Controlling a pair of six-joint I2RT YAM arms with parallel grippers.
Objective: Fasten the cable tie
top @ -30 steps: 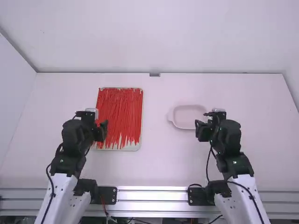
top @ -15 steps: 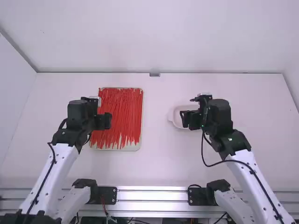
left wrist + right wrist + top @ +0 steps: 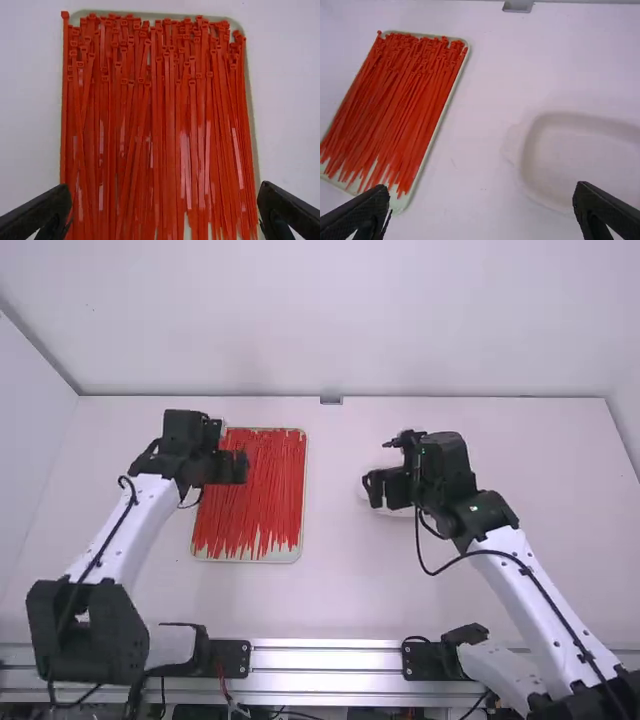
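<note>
On a white table (image 3: 340,580) enclosed by plain white walls (image 3: 330,310), red cable ties (image 3: 255,490) fill a pale tray (image 3: 245,558), the left gripper (image 3: 160,215) hovering above it, jaws wide and empty, the right gripper (image 3: 480,212), equally wide, hanging right of the tray over a white dish (image 3: 580,155).

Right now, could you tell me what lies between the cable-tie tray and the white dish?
Nothing: in the right wrist view, bare table separates the tray of cable ties from the dish.

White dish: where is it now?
The white dish sits on the table right of the middle in the high view, below the right gripper, apart from the red cable ties on its left.
</note>
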